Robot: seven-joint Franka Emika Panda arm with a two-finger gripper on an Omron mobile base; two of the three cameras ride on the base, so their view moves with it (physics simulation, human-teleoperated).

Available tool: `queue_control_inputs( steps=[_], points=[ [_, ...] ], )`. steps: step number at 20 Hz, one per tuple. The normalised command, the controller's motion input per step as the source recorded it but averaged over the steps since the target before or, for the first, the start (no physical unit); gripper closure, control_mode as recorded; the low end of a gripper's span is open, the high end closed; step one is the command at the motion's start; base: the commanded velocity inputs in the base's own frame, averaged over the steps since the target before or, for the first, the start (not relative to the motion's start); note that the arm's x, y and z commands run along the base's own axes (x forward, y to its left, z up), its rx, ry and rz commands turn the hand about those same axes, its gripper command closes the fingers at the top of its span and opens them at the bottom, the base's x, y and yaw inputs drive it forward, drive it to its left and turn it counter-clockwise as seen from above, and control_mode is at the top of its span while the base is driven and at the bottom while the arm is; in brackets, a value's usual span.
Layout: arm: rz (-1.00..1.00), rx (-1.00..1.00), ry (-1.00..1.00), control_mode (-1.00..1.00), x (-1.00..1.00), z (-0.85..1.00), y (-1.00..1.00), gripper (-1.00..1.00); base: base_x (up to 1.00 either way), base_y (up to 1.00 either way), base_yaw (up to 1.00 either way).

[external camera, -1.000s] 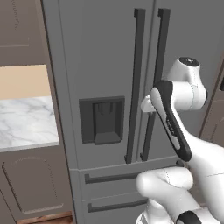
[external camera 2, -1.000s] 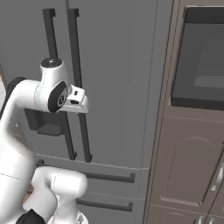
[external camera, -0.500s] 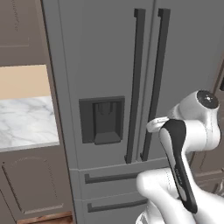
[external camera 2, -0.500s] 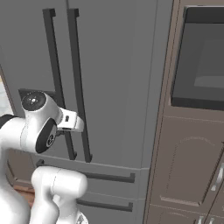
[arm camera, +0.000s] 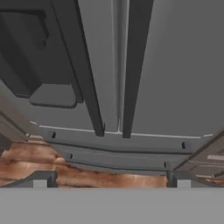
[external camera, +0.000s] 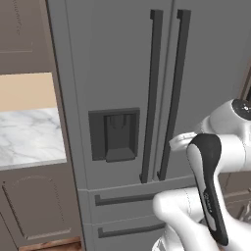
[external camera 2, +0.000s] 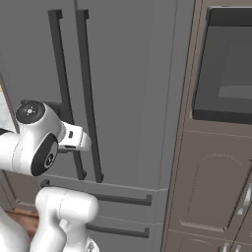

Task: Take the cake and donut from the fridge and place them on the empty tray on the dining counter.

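The fridge (external camera: 117, 63) stands right in front of me, a tall grey French-door unit with both doors closed, so the cake and donut are hidden. Its two long dark handles (external camera: 152, 93) run side by side down the middle. My gripper (arm camera: 110, 181) is open, its fingertips (arm camera: 40, 180) spread wide and holding nothing. It points at the lower ends of the handles (arm camera: 98, 124), a short way off the door. My white hand (external camera 2: 74, 139) hovers just left of the handles (external camera 2: 88, 98) in the right base view. The tray and the dining counter are out of view.
A dispenser recess (external camera: 113, 135) sits in the left door, with two drawers (external camera: 127, 198) below. A marble-topped counter (external camera: 29, 137) on brown cabinets adjoins the fridge's left. Brown cabinets with a built-in oven (external camera 2: 226, 69) stand to its right. Wooden floor (arm camera: 87, 175) lies below.
My arm has folded down and the hand has dropped from mid-handle height to the lower ends of the handles. The gripper stayed open; the fridge doors have not moved.
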Motion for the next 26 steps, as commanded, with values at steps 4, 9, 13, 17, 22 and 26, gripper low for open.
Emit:
queue_control_inputs(
  steps=[4,9,13,17,22,26],
  points=[
    [0.00,0.00,0.00,1.00,0.00,0.00,0.00,-1.00,-0.45,0.00,0.00],
    [0.00,0.00,0.00,1.00,0.00,0.00,0.00,-1.00,-0.61,0.00,0.00],
    [0.00,0.00,0.00,1.00,0.00,0.00,0.00,-1.00,-0.62,0.00,0.00],
    [0.00,0.00,0.00,1.00,0.00,0.00,0.00,-1.00,-0.51,0.01,0.00],
    [0.00,0.00,0.00,-1.00,0.05,0.00,0.00,-1.00,-0.10,0.00,0.00],
    [0.00,0.06,0.00,-1.00,0.93,0.00,-0.03,-1.00,0.00,0.00,0.00]
  ],
)
